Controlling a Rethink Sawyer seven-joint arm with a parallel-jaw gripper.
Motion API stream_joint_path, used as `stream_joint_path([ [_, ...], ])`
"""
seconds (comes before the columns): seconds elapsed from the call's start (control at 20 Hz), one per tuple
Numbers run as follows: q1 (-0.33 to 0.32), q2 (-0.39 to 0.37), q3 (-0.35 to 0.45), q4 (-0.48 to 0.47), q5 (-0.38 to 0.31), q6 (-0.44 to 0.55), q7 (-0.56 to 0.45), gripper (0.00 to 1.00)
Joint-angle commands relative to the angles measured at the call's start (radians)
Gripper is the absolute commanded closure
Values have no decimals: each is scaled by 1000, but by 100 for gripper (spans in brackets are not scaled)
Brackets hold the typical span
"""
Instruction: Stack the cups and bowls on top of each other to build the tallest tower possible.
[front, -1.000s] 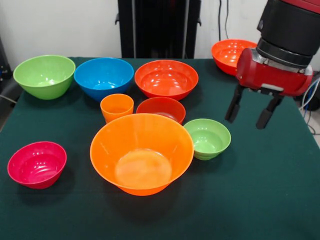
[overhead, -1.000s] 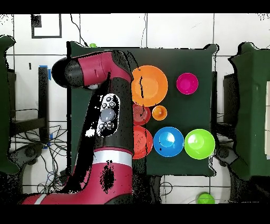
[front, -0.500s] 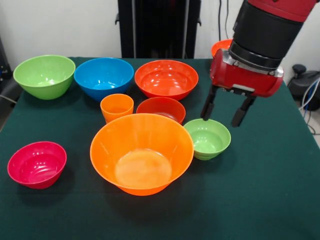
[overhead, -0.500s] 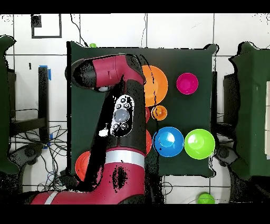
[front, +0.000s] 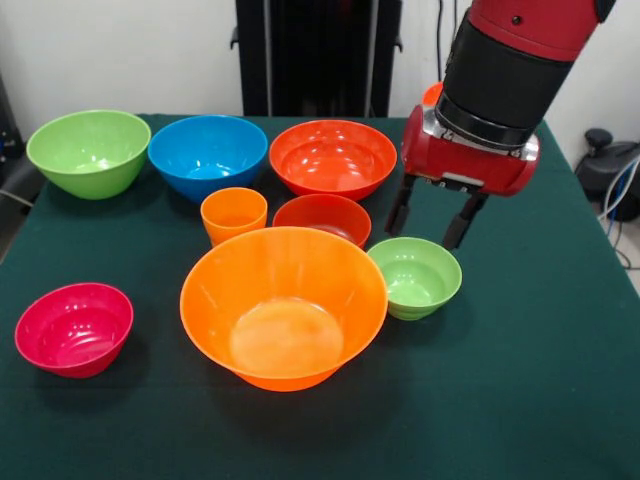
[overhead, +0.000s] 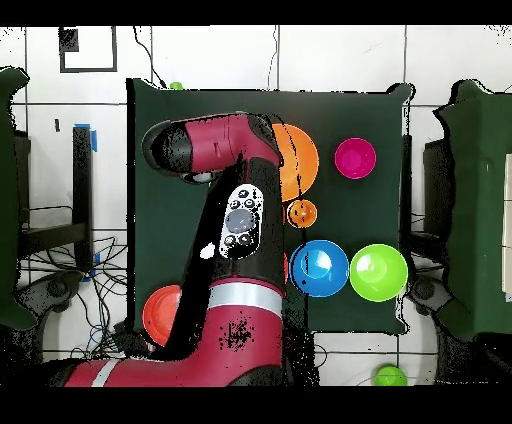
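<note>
Nothing was stacked yet; every bowl and cup sat apart on the table (front: 560, 400). The gripper (front: 431, 218) hung with its two fingers spread and empty, well above the small green bowl (front: 415, 277). That was the relation that counted: in the front view the bowl lay directly below the fingertips, so a straight drop would likely put one finger inside the rim and one outside. Being round, the bowl had no long axis to match, so the wrist angle mattered little. The big orange bowl (front: 284, 305), the likely base, stood just beside the green one on its left in that view, almost touching. Behind them sat the orange cup (front: 234, 215) and a small red-orange bowl (front: 322, 219). In the overhead view the arm (overhead: 235, 250) hid the green bowl.
</note>
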Motion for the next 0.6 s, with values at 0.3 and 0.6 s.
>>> stream_joint_path([
  [0.3,-18,82,135,107,-42,-88,-57,0],
  [0.6,-35,118,157,81,-23,-74,-64,0],
])
